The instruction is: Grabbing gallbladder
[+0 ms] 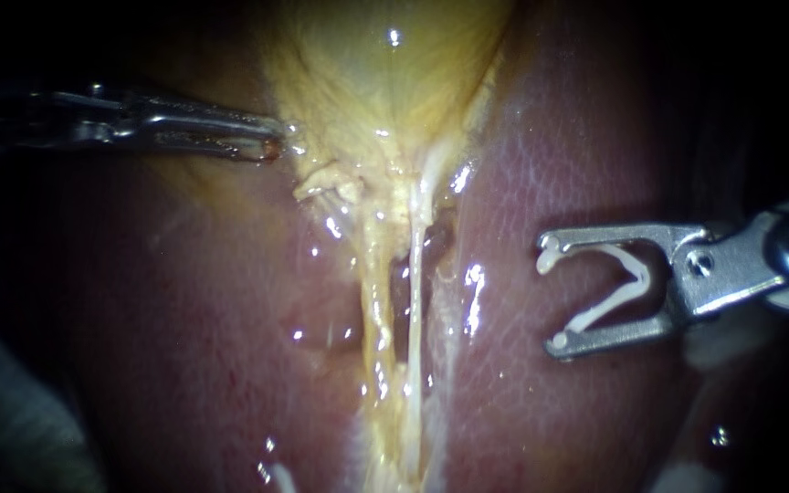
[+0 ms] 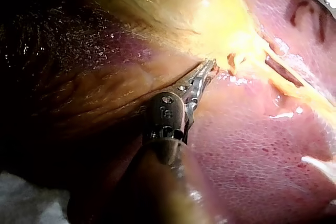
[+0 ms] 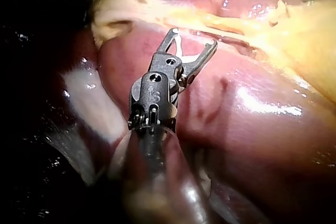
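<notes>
Left instrument (image 1: 271,144) jaws showed only a slit of gap, tips touching the gallbladder (image 1: 385,82) at its edge, with no fold seen held; grab judged not yet made. Right instrument (image 1: 550,294) jaws stood wide, holding a white clip (image 1: 627,278) over the liver (image 1: 577,137), well apart from the gallbladder. Left wrist view missed the right instrument entirely.

Left instrument (image 1: 271,141) enters level from left. Right instrument (image 1: 550,294) from right, jaws wide apart, a clip (image 1: 615,283) seated against both.

Two instruments (image 1: 274,139) (image 1: 552,294), one gallbladder (image 1: 385,82), one clip (image 1: 636,272)
</notes>
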`<act>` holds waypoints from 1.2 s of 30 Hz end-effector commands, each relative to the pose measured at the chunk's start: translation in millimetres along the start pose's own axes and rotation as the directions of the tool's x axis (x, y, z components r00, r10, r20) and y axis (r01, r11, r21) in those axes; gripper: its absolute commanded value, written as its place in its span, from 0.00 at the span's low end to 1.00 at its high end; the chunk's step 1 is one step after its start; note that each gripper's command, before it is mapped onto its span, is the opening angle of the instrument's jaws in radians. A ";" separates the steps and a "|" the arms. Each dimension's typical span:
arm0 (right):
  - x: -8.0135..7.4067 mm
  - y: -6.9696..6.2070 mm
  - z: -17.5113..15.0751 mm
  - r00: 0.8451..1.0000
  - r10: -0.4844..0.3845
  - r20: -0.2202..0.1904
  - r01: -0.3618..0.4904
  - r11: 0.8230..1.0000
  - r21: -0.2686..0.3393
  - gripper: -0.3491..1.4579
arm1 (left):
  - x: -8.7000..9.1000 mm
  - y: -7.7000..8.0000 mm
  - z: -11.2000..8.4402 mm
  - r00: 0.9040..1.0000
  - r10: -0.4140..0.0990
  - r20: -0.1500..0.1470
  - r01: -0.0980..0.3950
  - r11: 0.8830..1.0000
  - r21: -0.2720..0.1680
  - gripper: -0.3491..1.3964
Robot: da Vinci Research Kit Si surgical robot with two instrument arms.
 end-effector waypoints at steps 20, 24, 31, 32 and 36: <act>0.0 0.0 0.0 1.000 0.000 0.000 0.000 1.000 0.000 0.46 | 2.2 4.8 0.5 0.999 0.038 -0.034 -0.037 0.999 0.005 0.24; 0.0 0.0 0.0 1.000 0.000 0.000 0.000 1.000 0.000 0.46 | 2.5 4.8 0.9 0.996 0.077 -0.036 -0.077 0.997 0.007 0.49; 0.0 0.0 0.0 1.000 0.000 0.000 0.000 1.000 0.000 0.46 | 2.6 5.0 1.6 0.992 0.118 -0.039 -0.118 0.993 0.012 0.60; 0.0 0.0 0.0 1.000 0.000 0.000 0.000 1.000 0.000 0.46 | 2.5 5.0 1.7 0.992 0.119 -0.039 -0.118 0.993 0.013 0.60; 0.0 0.0 0.0 1.000 0.000 0.000 0.000 1.000 0.000 0.46 | 2.1 5.2 2.4 0.992 0.121 -0.040 -0.120 0.993 0.018 0.57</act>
